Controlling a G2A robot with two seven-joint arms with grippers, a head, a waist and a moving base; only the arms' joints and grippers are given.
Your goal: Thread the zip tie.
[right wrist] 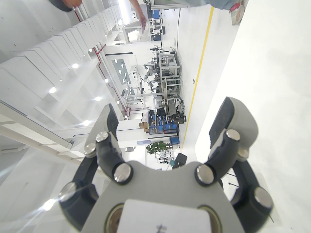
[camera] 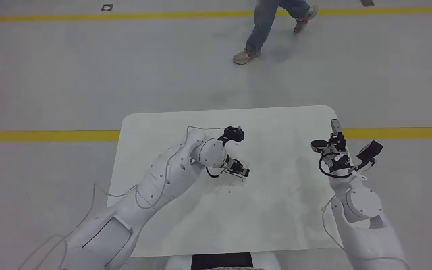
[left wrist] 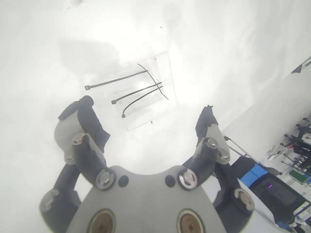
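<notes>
Clear tray point(left wrist: 170, 73) of black zip ties point(left wrist: 136, 92) (one crossing the others)

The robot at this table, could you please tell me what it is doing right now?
No zip tie is picked up yet. The left gripper hovers open near black zip ties lying on a clear tray on the table. The right gripper, also open and empty, is at the table's edge.

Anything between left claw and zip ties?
Bare stretch. Left wrist view: only white table and the clear tray's rim between the left claw and the zip ties.
</notes>
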